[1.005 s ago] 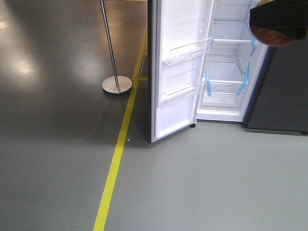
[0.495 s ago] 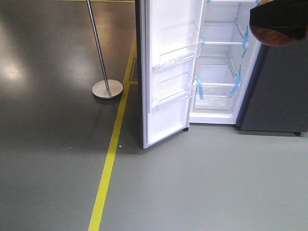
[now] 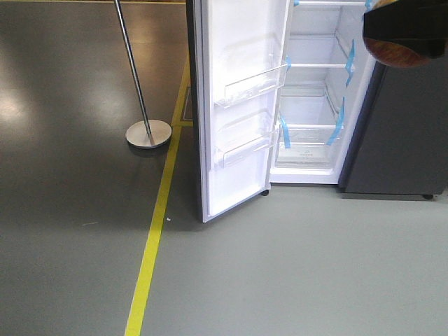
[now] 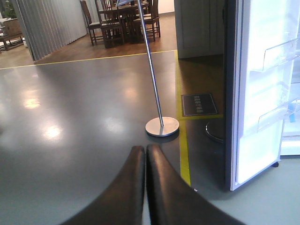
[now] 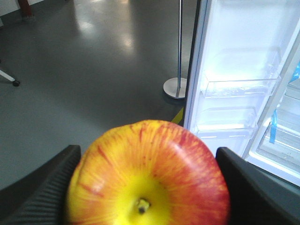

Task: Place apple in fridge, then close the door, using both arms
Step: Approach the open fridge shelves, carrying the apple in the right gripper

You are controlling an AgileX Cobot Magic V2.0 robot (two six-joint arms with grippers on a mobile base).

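- The right gripper (image 5: pixel 147 151) pinches the apple (image 5: pixel 150 178) between its two black fingers (image 5: pixel 42 187), one on each side, high at the near right of the scene, short of the fridge (image 3: pixel 315 84).
- The apple's stem end faces you in the right wrist view. It is round, so no long axis stands out.
- The door (image 3: pixel 241 105) stands wide open on the left of the cabinet, white liner and clear bins (image 3: pixel 248 84) facing right.
- The opening lies between the door and the dark grey block (image 3: pixel 406 126) on the right. The grey floor (image 3: pixel 315 266) in front of it is bare.
- The glass shelves carry blue tape (image 3: pixel 334 129) at their edges.
- A pole on a round base (image 3: pixel 148 133) stands left of the yellow line (image 3: pixel 150 259), well apart from the door.
- The left gripper (image 4: pixel 144 152) has its fingers pressed together, holding nothing, low over the dark floor.
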